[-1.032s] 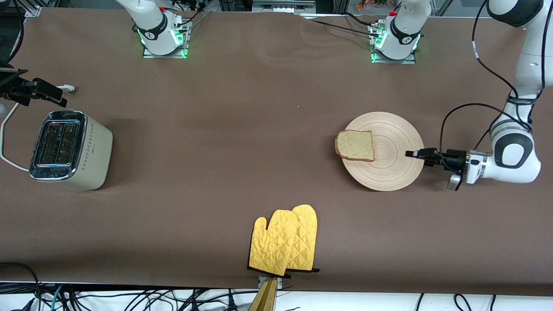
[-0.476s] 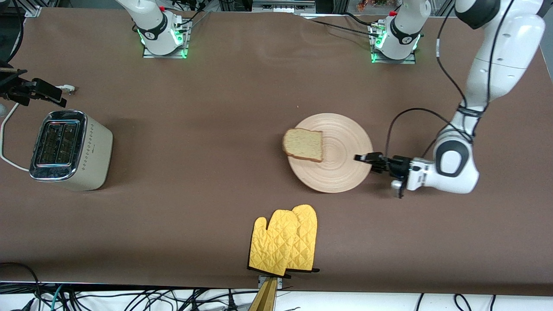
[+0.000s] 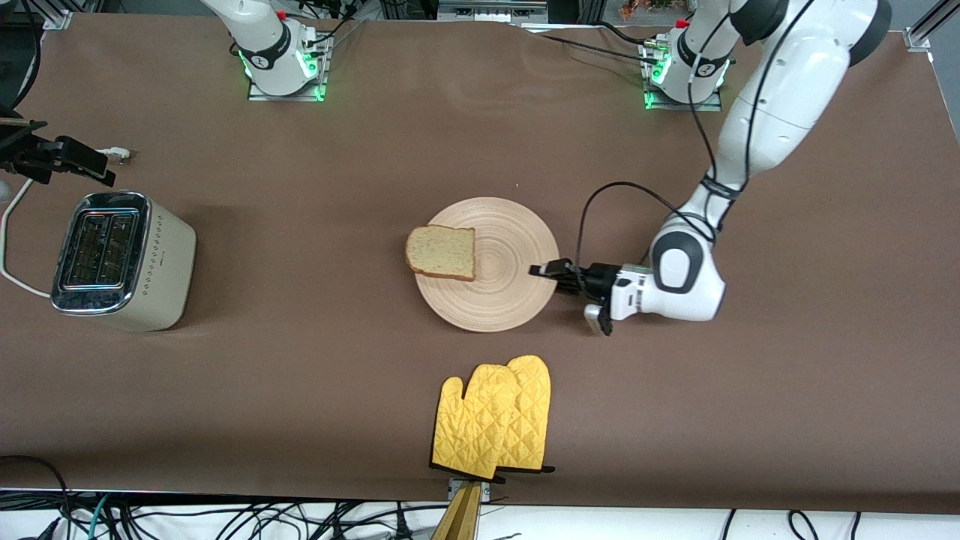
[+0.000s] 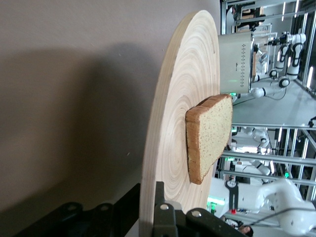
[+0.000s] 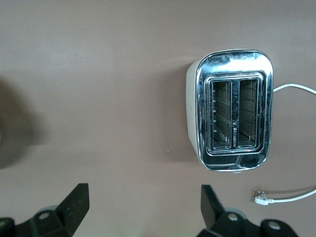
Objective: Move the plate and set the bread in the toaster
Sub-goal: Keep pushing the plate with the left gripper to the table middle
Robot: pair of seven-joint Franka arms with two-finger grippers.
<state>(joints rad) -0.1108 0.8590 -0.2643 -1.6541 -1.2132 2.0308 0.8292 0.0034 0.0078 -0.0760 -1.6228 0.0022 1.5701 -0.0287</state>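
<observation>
The pale wooden plate (image 3: 504, 289) is held up over the table's middle with the bread (image 3: 442, 253) on it, at the edge toward the toaster. My left gripper (image 3: 545, 271) is shut on the plate's rim at the side toward the left arm's end. In the left wrist view the plate (image 4: 177, 143) and the bread (image 4: 211, 133) take up the middle of the frame, with my left gripper (image 4: 148, 207) clamped on the rim. The cream toaster (image 3: 120, 259) stands at the right arm's end. My right gripper (image 3: 71, 161) hovers open over the table beside the toaster (image 5: 232, 108), as the right wrist view (image 5: 143, 202) shows.
A pair of yellow oven mitts (image 3: 495, 420) lies nearer the front camera than the plate, at the table's front edge. The toaster's white cord (image 3: 11, 240) and plug (image 5: 264, 199) trail by the table's end.
My left gripper has carried the plate with the bread from the left arm's end to the table's middle, toward the toaster. The right arm has not moved.
</observation>
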